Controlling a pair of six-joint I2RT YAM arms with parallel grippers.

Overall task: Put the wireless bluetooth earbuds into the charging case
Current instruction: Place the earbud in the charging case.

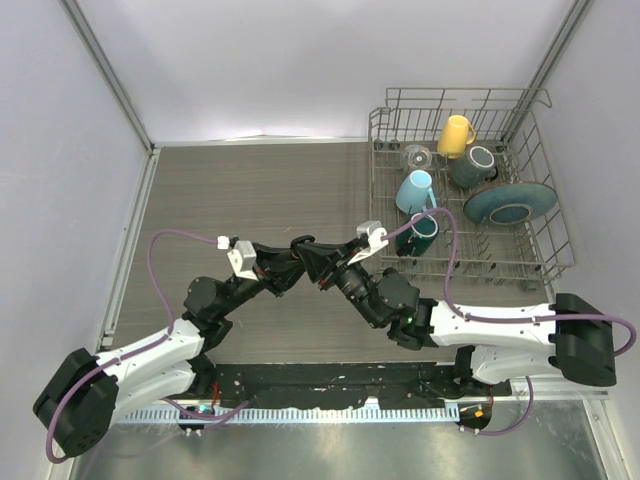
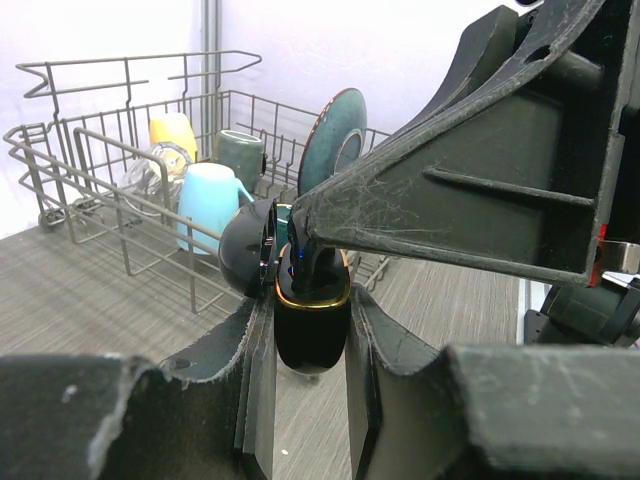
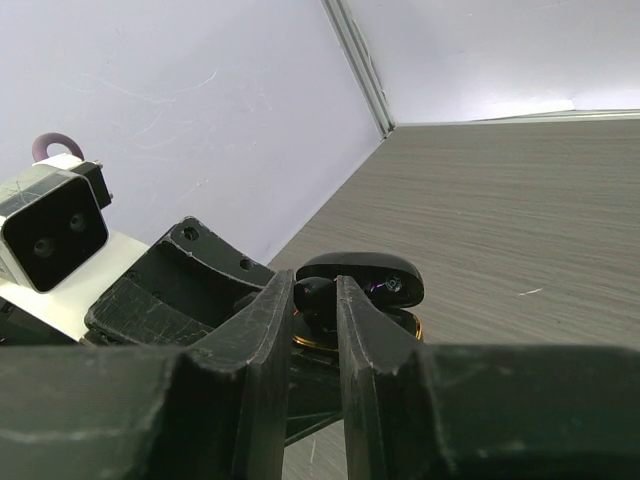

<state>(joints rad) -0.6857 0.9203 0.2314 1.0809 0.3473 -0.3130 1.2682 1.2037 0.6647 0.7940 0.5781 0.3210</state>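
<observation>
A black charging case [image 2: 312, 335] with a gold rim hangs above the table, pinched between the fingers of my left gripper [image 2: 308, 345]. Its rounded lid [image 2: 243, 250] stands open toward the back. My right gripper [image 3: 313, 292] is shut on a black earbud [image 3: 320, 300], whose lower end sits inside the case's gold-rimmed opening [image 3: 404, 327]. In the left wrist view the earbud [image 2: 313, 268] shows in the case mouth under the right gripper's fingers [image 2: 330, 205]. From above, the left gripper [image 1: 292, 252] and right gripper [image 1: 318, 266] meet mid-table and hide most of the case. No other earbuds show.
A wire dish rack [image 1: 375, 205] fills the right back of the table. It holds a yellow mug [image 1: 455, 135], a light blue mug [image 1: 415, 190], two dark mugs [image 1: 472, 165], a glass [image 1: 417, 157] and a teal plate [image 1: 510, 203]. Walls close in left and behind.
</observation>
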